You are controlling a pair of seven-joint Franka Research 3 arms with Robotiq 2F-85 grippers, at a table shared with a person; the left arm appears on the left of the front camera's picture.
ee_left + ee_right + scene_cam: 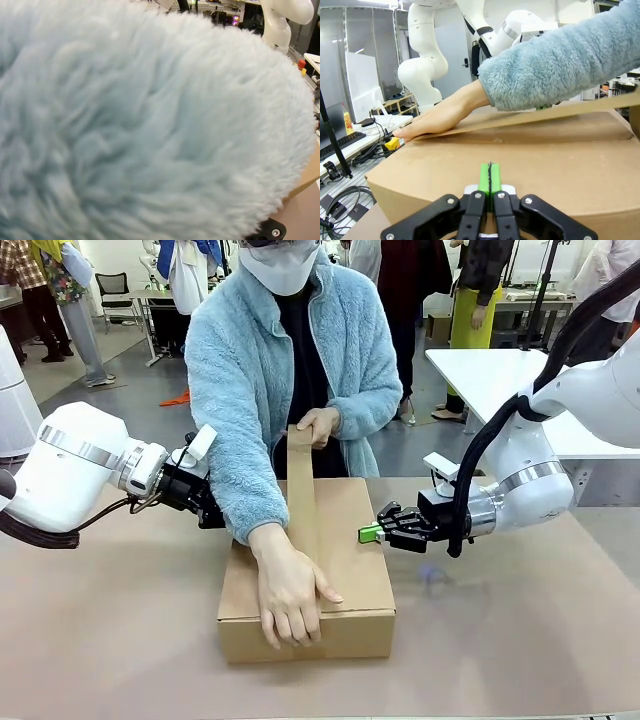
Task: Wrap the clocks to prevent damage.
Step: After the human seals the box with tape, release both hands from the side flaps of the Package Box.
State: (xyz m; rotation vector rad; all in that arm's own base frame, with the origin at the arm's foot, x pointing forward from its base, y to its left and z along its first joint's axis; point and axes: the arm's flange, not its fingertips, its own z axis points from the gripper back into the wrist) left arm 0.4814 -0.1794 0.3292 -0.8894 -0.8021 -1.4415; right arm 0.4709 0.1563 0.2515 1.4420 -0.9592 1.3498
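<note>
One cardboard box (345, 550) sits mid-bench (520, 640), a single strip of brown paper tape (301, 490) running over its top. Left of the box, the left gripper (205, 508) is tucked behind the person's fluffy blue sleeve (235, 440), its fingers clenched on nothing. One hand (288, 590) presses the tape at the box's near edge; a second hand (320, 424) lifts the strip beyond the box. Right of the box, the right gripper (368, 533) has its two green fingers (490, 179) clenched together, empty, tips at the box's side.

arms: glossy white shells, silver wrist bands, black cables
right gripper (372, 533): black linkage, green pads
person's sleeve (235, 470): fluffy light-blue fleece
mask: white
</note>
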